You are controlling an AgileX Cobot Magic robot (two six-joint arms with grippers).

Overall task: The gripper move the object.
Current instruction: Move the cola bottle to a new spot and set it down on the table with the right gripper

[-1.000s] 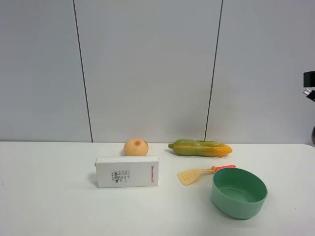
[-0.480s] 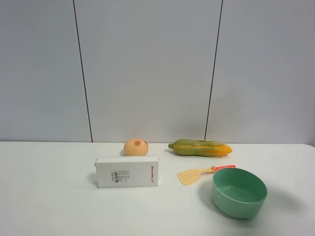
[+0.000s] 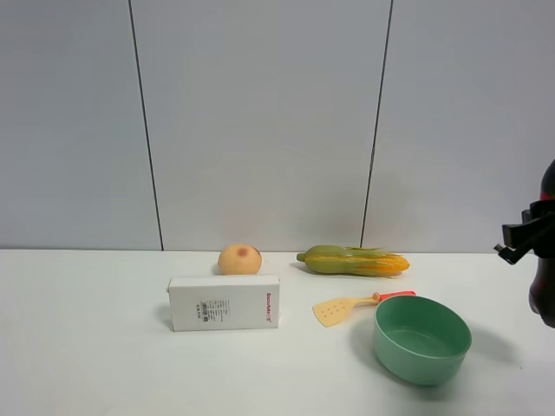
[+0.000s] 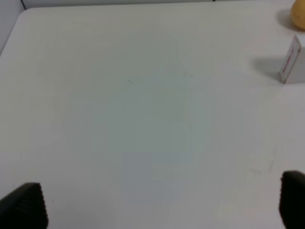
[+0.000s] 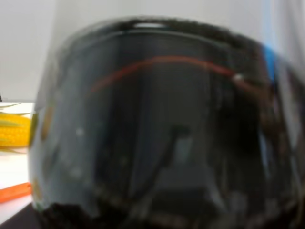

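White table (image 3: pixel 87 364), far right: pincer (image 3: pixel 524 235) (side-on, half off-frame) around cola bottle (image 3: pixel 546 299).

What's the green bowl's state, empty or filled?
Empty. The exterior high view shows the green bowl's bare inside with nothing in it; the yellow spatula lies outside, beside its rim.

Right pincer (image 3: pixel 523 236) shows at the right edge of the high view, clamped around the bottle (image 5: pixel 157 143), which fills its wrist view. Left pincer (image 4: pixel 157 205) hangs over the counter (image 4: pixel 143 95), fingertips (image 4: pixel 24 206) spread wide apart.
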